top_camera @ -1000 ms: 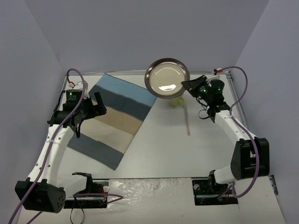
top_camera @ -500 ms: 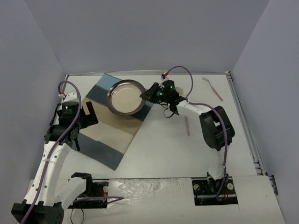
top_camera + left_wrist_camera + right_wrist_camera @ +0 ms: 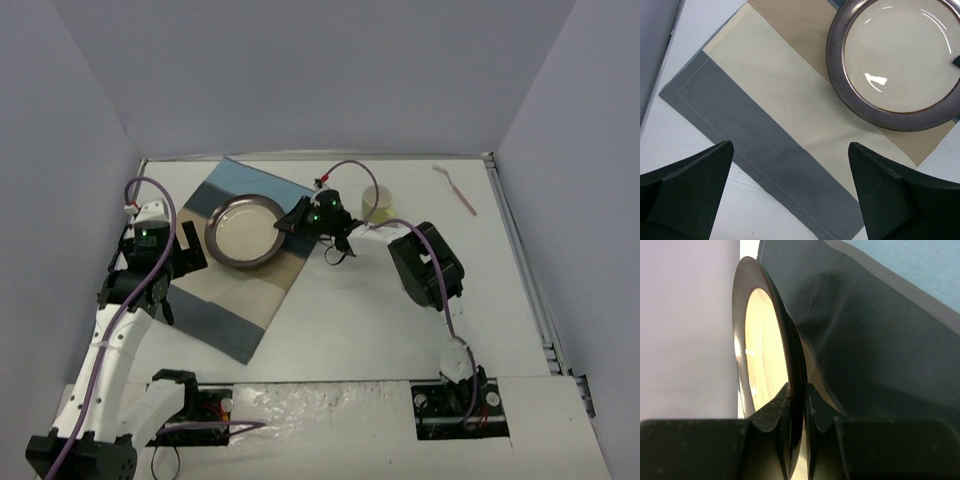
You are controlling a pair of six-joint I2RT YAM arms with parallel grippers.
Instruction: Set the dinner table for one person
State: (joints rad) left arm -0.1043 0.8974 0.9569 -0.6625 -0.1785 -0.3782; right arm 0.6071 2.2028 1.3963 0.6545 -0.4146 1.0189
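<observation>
A dark-rimmed plate with a cream centre (image 3: 243, 232) is over the striped blue-and-beige placemat (image 3: 240, 300) on the white dinner table (image 3: 380, 320). My right gripper (image 3: 287, 224) is shut on the plate's right rim. In the right wrist view the fingertips (image 3: 771, 412) pinch the rim of the plate (image 3: 765, 340) above the shadowed placemat (image 3: 880, 340); my right gripper (image 3: 797, 405) holds it edge-on. My left gripper (image 3: 180, 262) stands open over the mat's left edge, holding nothing. The left wrist view shows the gripper (image 3: 790, 200), the plate (image 3: 895, 55) and the placemat (image 3: 765, 115).
A pale yellow cup (image 3: 377, 203) stands upright behind the right arm. A pink utensil (image 3: 455, 188) lies at the back right near the table's rail. Grey walls close in the back and both sides.
My right arm has carried the plate from the back centre leftward and down over the placemat, uncovering the cup. The left gripper has drawn back slightly toward the mat's left edge.
</observation>
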